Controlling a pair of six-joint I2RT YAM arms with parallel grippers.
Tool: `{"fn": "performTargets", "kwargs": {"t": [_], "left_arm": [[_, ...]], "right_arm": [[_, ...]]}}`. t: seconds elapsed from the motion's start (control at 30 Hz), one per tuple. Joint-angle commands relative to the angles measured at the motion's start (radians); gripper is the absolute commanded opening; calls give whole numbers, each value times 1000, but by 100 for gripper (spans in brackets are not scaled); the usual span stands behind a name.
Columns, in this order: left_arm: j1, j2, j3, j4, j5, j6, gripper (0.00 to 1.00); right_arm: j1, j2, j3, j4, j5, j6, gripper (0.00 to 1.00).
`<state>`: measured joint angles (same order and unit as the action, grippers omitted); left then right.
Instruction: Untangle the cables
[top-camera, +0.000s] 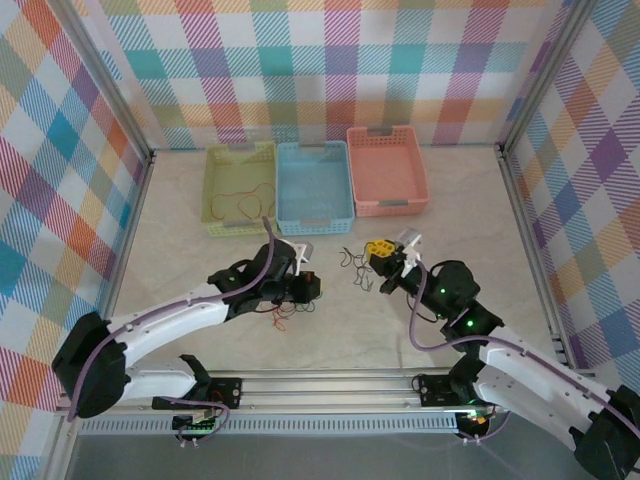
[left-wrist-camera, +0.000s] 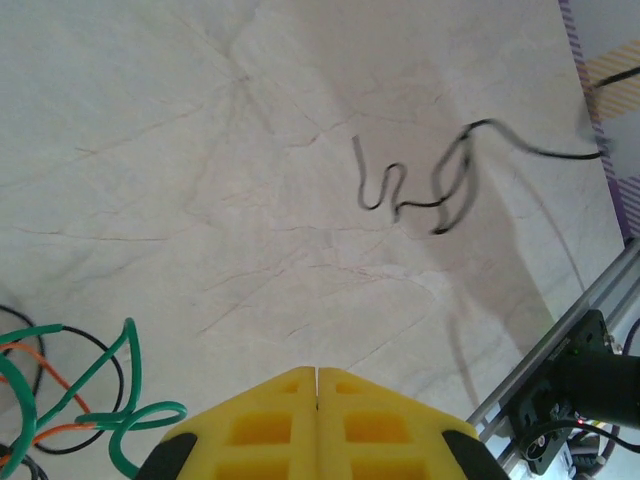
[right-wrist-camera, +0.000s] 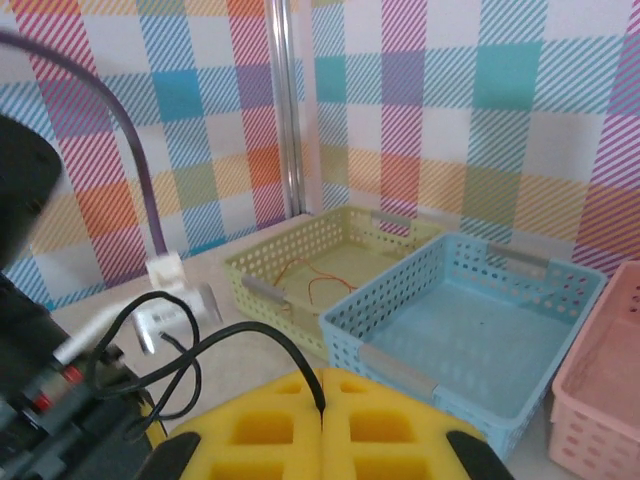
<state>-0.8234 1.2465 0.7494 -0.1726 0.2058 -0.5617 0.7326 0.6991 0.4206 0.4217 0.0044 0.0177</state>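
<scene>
Black cable (left-wrist-camera: 358, 175) ran in kinked loose loops, partly lifted off the table, one end pinched in right gripper (right-wrist-camera: 320, 385). Green, orange and black cables sat in a tangle (left-wrist-camera: 60, 400) on the table. Orange-red cable (top-camera: 243, 197) lay looped inside yellow-green basket (top-camera: 208, 186).

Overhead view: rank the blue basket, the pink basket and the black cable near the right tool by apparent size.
Largest: blue basket and pink basket, which look alike, so unranked.
Smallest: black cable, by far.
</scene>
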Motion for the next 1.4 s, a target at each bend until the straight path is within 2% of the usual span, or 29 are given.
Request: {"fn": "performTargets", "kwargs": {"t": [0.0,0.03,0.17,0.23,0.33,0.47,0.63,0.9,1.1,1.37], "left_arm": [[-17,33,38,67,54,-8,2],[-19,34,46,61,55,-2,9],[-19,-17,92,-12,36,36,48],[-17,-66,128,-67,26,62,61],[-16,-148,196,-181,17,95,70],[-16,-272,285,-283,37,131,77],[-16,-371,291,-193,214,113,80],[-19,-340,216,98,385,-15,80],[-21,-294,215,137,399,-13,72],[-23,-283,191,155,387,-1,54]], "right_arm": [[-4,-55,73,-77,38,13,0],[-4,-66,89,-98,42,24,0],[-4,-93,145,-166,15,51,0],[-4,-94,172,-201,11,52,0],[-4,-95,203,-246,7,44,0],[-4,-91,224,-276,-18,38,0],[-4,-92,236,-273,-74,62,0],[-4,-58,260,-248,-192,132,0],[-4,-12,265,-201,-248,196,0],[-4,35,255,-155,-276,243,0]]}}
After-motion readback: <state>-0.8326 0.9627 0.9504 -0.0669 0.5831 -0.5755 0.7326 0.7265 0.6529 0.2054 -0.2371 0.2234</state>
